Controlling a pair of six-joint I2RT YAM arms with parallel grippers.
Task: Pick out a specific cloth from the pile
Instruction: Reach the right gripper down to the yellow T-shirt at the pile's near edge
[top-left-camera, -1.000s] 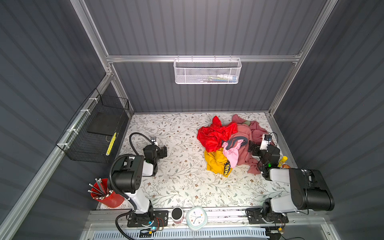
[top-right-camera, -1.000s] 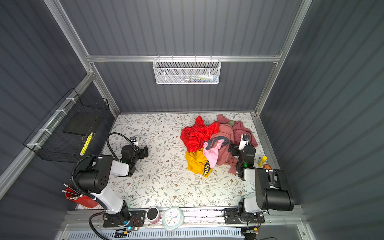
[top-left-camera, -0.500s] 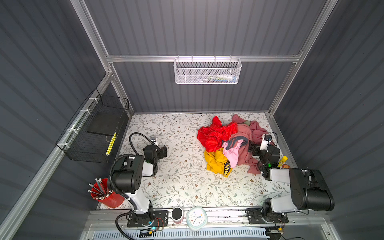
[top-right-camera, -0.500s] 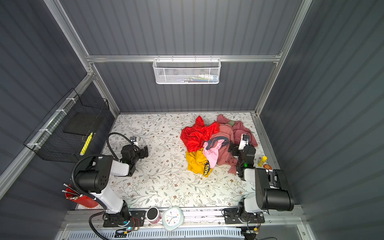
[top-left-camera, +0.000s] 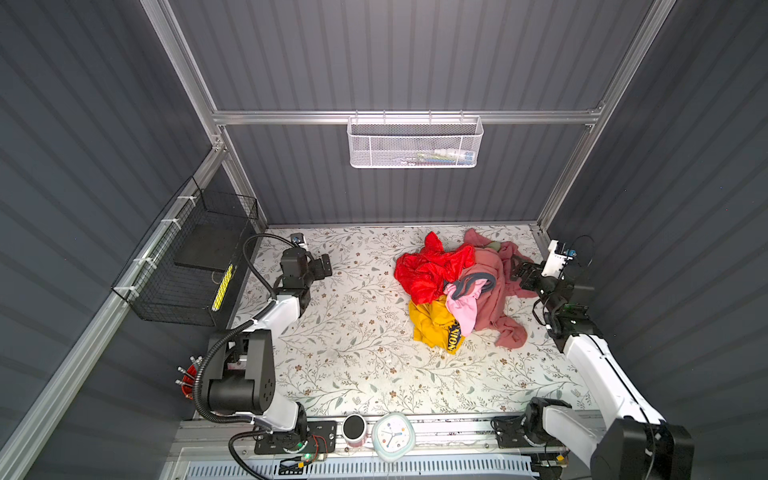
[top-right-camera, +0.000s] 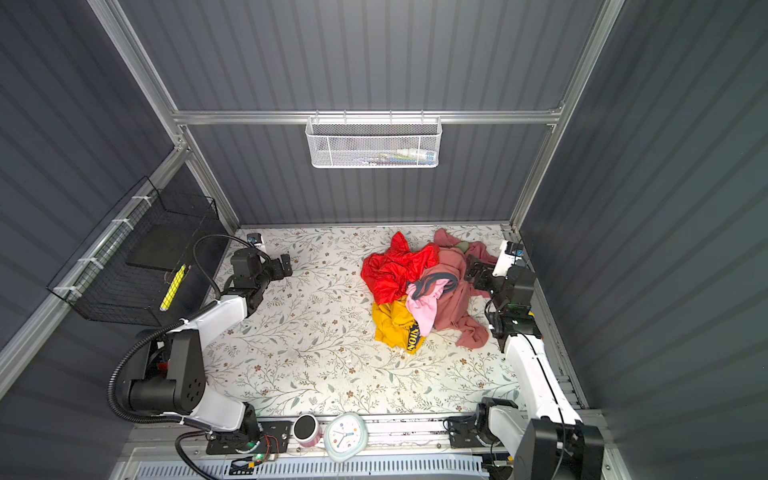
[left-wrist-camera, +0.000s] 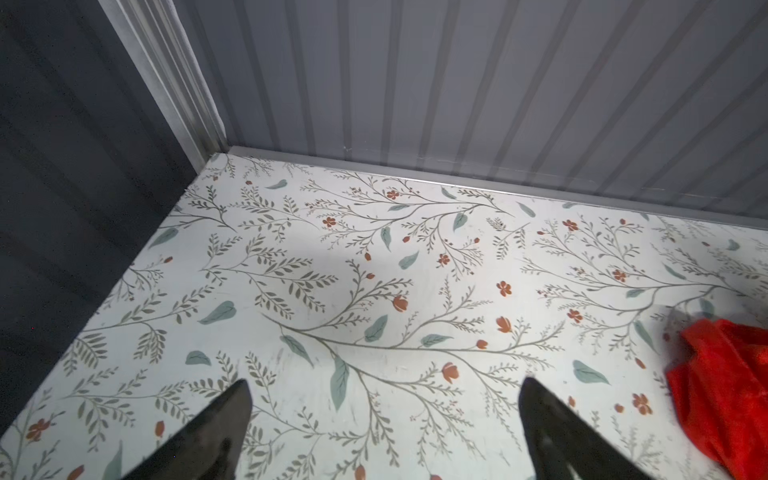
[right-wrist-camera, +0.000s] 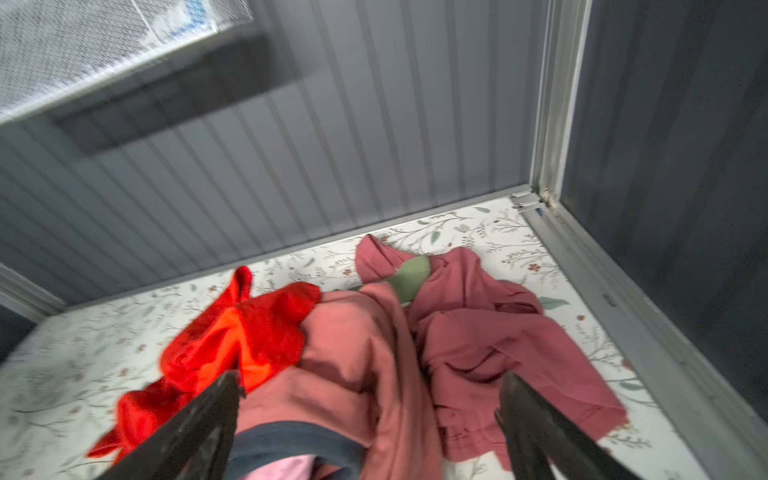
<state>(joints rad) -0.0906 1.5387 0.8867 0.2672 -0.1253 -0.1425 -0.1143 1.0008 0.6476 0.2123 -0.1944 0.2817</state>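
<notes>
We saw our right hand (top-left-camera: 520, 271), still spread and empty, rise over the dusty-rose side of the pile (top-left-camera: 490, 291), while our left hand (top-left-camera: 325, 266) stayed spread above the counter (top-left-camera: 353, 357) and the yellow cloth (top-left-camera: 430, 328) lay untouched at the front edge, so the pick remained ahead.

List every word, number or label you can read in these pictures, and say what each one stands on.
"NION": yellow letters on the navy band of the cloth; any letters before them are hidden by a fold.
Clock: the dial markings are too small to read.
Tube in the white mesh basket: the print is too blurred to read.
Nothing else legible shows in any view.
</notes>
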